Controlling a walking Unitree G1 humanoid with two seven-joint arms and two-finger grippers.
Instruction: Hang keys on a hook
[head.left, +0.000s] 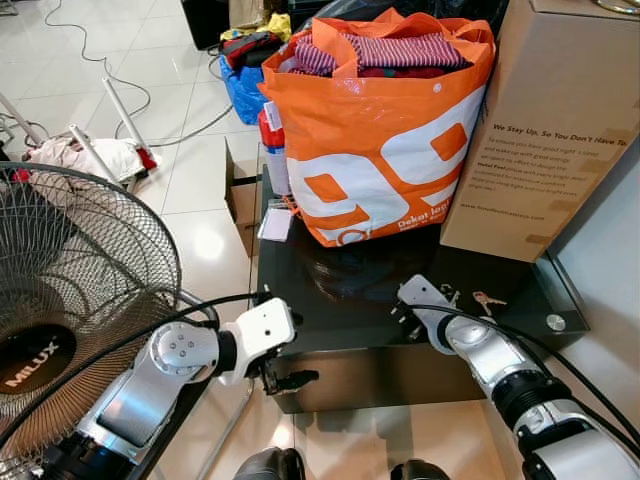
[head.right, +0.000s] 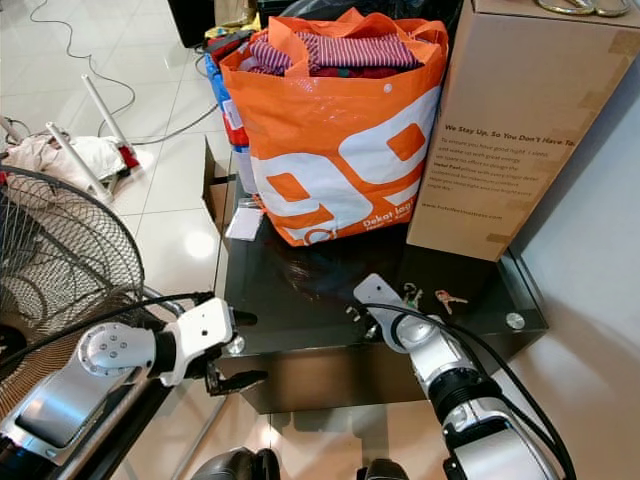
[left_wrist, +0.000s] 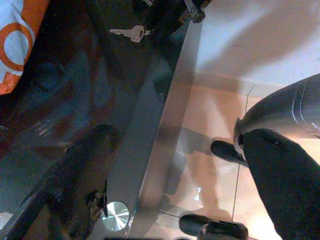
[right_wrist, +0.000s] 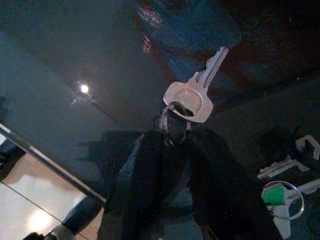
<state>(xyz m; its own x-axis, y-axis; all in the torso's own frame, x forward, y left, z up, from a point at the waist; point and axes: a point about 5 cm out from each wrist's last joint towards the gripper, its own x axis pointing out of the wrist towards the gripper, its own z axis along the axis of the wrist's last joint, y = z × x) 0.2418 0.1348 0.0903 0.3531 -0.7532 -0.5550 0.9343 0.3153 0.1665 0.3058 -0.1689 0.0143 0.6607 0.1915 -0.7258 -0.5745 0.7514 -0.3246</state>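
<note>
Your right pincer (right_wrist: 175, 145) pinches the key ring, its key (right_wrist: 192, 90) pointing straight ahead over the worktop (head.left: 330, 300). Left pincer (head.left: 285, 380) hangs beside the edge; its fingers are open.

A low worktop (head.left: 330, 300) of glossy black glass stands on a pale tiled floor (head.left: 190, 190) that shines with reflected light. An orange-and-white bag (head.left: 385, 140) stuffed with clothes and a tall cardboard box (head.left: 550, 120) stand along its far edge. A black mesh fan (head.left: 70, 280) stands beyond its left edge, with cables (head.left: 100, 70) trailing across the tiles.
</note>
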